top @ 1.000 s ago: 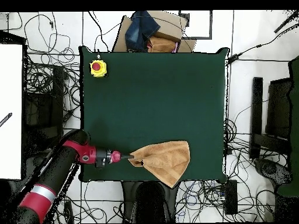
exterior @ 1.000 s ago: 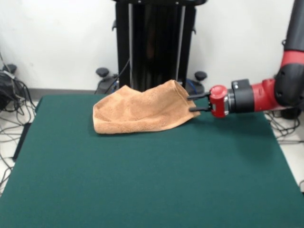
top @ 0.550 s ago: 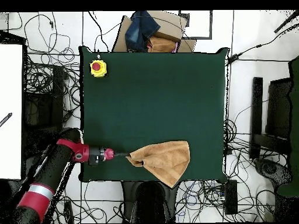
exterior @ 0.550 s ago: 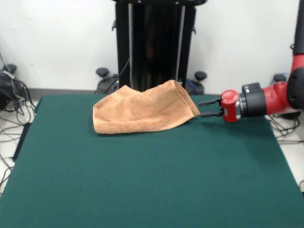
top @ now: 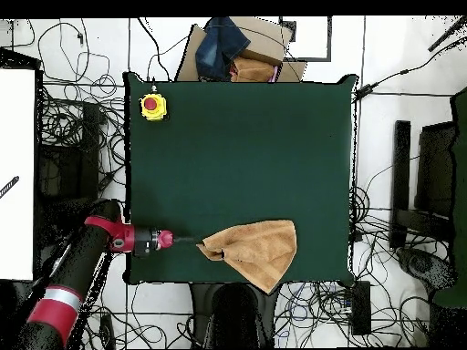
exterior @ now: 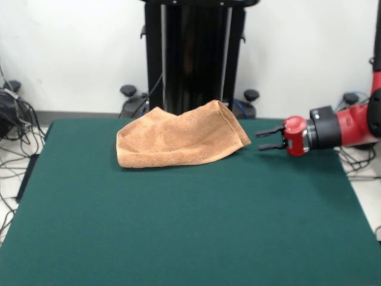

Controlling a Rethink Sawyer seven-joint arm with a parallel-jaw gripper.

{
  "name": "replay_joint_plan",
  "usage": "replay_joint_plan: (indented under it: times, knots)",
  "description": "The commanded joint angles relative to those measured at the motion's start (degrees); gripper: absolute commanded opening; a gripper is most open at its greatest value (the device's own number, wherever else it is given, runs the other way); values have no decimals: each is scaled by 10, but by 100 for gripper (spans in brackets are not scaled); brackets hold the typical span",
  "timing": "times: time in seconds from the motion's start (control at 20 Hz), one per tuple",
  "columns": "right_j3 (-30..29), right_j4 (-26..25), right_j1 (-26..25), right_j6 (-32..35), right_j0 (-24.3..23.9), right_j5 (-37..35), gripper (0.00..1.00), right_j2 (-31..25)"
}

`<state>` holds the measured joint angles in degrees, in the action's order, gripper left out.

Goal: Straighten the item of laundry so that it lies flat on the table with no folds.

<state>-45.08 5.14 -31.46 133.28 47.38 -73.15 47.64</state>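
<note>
The peach-orange item of laundry (exterior: 178, 140) lies folded over on the far part of the dark green table (exterior: 178, 226), its right corner bunched into a point. From above, the item of laundry (top: 255, 250) sits near the table's (top: 239, 146) bottom edge. My gripper (exterior: 262, 139) hangs level just right of that corner, open, with nothing between its fingers and a small gap to the cloth. In the overhead view the gripper (top: 190, 241) points at the towel's left tip.
A yellow box with a red button (top: 153, 107) stands at the table's upper left corner in the overhead view. Cardboard and dark cloth (top: 239, 53) lie beyond the top edge. Cables cover the floor around the table.
My gripper has drawn back away from the towel's corner, sideways off toward the table edge. The towel has stayed put.
</note>
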Motion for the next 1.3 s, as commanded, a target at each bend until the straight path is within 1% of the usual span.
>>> replay_joint_plan:
  times: [0.05, 0.3, 0.5, 0.75, 0.95, 1.15, 1.3]
  knots:
    - [20, 39, -24, 184, -19, -36, 100, -38]
    - [13, 36, -30, 180, -23, -21, 100, -43]
    - [20, 35, -39, 184, -26, -22, 100, -37]
    - [18, 33, -46, 183, -31, -3, 100, -37]
    - [10, 33, -45, 185, -28, -15, 100, -35]
    - [19, 31, -51, 185, -32, -10, 100, -31]
    - [23, 26, -54, 187, -31, -29, 100, -19]
